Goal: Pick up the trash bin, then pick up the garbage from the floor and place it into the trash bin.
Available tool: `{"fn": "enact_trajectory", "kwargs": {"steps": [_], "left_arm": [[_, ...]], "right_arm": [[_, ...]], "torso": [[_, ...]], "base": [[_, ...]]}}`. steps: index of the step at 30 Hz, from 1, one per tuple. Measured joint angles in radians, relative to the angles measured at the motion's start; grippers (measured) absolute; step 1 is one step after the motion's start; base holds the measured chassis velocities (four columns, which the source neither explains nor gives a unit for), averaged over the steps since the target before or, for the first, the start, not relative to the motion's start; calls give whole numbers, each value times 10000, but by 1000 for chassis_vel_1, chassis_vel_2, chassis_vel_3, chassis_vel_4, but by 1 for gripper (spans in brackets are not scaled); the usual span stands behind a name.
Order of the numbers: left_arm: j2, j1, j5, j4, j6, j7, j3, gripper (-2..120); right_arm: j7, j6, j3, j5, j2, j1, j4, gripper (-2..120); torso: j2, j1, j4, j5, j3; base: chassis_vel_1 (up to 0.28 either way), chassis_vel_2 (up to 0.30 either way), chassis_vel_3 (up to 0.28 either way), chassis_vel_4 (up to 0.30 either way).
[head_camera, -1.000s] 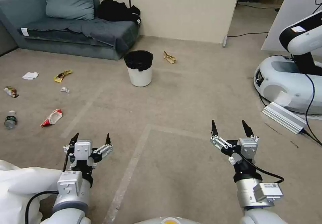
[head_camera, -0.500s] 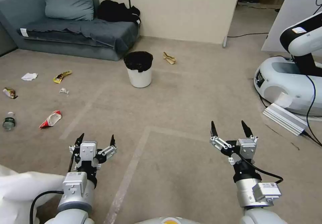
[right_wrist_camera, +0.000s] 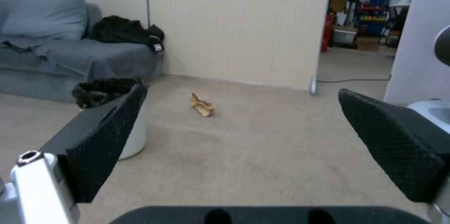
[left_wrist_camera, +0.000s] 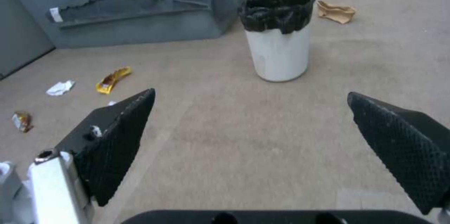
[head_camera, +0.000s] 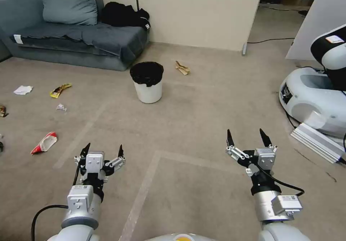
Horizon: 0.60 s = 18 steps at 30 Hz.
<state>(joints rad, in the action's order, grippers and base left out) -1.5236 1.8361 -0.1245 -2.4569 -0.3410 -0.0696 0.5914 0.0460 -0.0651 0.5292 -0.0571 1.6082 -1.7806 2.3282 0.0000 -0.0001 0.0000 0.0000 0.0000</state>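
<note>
Standing upright on the floor, the bin (head_camera: 147,82) sits just before the sofa (head_camera: 72,35), well apart from both tools. Left tool (head_camera: 102,150) and right tool (head_camera: 248,139) gape wide, holding nothing. Risk: a grip on the loose liner alone could slip, or a nudge could tip the bin.

A white bin (head_camera: 147,91) with a black liner (head_camera: 146,73) stands on beige carpet (head_camera: 202,111), far centre. To the left lie a white tissue (head_camera: 22,90), a yellow wrapper (head_camera: 59,90) and a red-and-white wrapper (head_camera: 44,143); a tan scrap (head_camera: 182,68) lies right of the bin. The sofa (head_camera: 72,39) is grey-blue. Black, cross-hatched fingers (left_wrist_camera: 117,139) tip both silver grippers.
</note>
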Motion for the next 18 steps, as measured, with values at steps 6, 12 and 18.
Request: {"fn": "enact_trajectory", "kwargs": {"steps": [6,12,18], "left_arm": [[0,37,-18,-13,25,8,21,100],[-46,84,-104,-55,39,13,7,100],[-101,110,-215,-55,55,40,-32,100]], "right_arm": [[5,-3,25,15,0,-10,3,100],[28,-4,-35,15,-1,-10,4,100],[47,-2,-48,56,-1,20,-13,100]], "torso": [[0,1,-2,-2,0],[0,1,1,4,1],[0,1,-1,1,0]], "base": [[-156,175,170,-186],[-174,183,178,-164],[-159,160,160,-171]]}}
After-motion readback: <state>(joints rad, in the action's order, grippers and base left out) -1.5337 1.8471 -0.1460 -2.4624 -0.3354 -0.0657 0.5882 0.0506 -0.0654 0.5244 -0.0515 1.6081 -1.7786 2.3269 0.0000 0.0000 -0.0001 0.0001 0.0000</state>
